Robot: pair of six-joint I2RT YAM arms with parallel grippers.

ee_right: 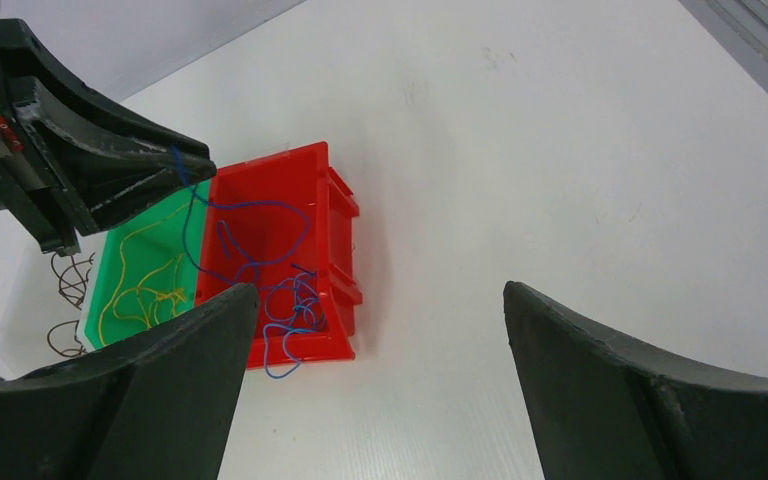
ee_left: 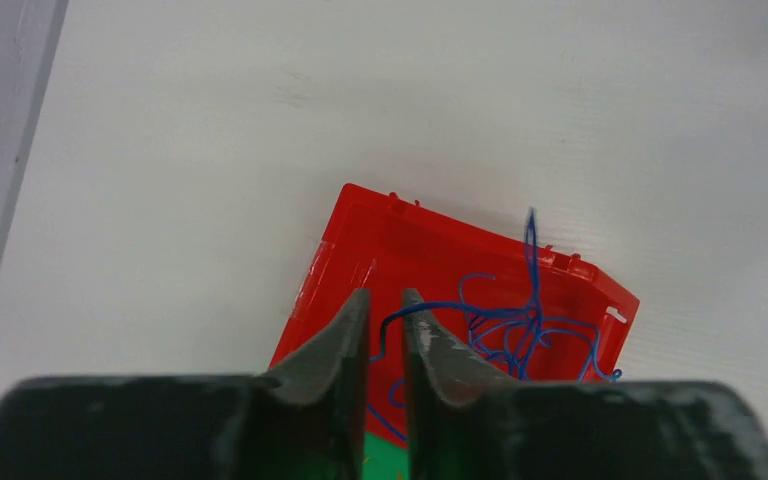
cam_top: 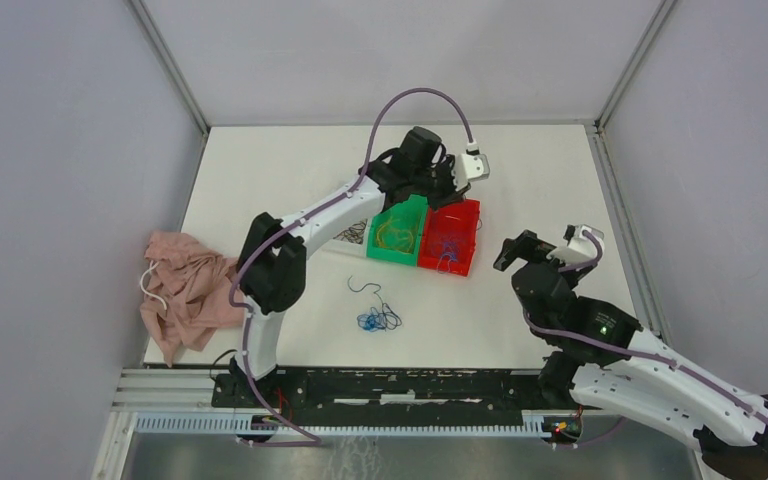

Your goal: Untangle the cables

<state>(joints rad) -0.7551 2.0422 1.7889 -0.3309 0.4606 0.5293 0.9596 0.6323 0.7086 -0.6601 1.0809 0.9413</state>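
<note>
left fingers (ee_left: 360, 318) hang above the red bin (ee_left: 380, 235), over its edge next to the green bin (ee_right: 118, 240); tips nearly together, a thin slit between them; one blue cable (ee_right: 190, 205) runs from the slit down into the red bin and joins the blue heap (ee_left: 520, 330) there; cannot tell whether it is pinched or only draped.
right fingers (cam_top: 518, 250) wide apart, holding nothing, to the right of the red bin and well apart from it.
yellow cables (ee_right: 145, 285) lie in the green bin; a loose tangle (cam_top: 376, 319) of blue and dark strands lies on the table (cam_top: 560, 170) on the near side of the green bin, not yet sorted.

risks (judgement):
- the strand looks thin and springy; it may cling to a finger and ride back out of the red bin when the arm lifts;
- it looks knotted into the heap; a snag could drag more strands over the rim, or shift the bin;
- it hangs close to the green bin; a drop there could mix blue with yellow;
- one blue loop hangs over the red bin's near wall; a small tug could spill it.
</note>
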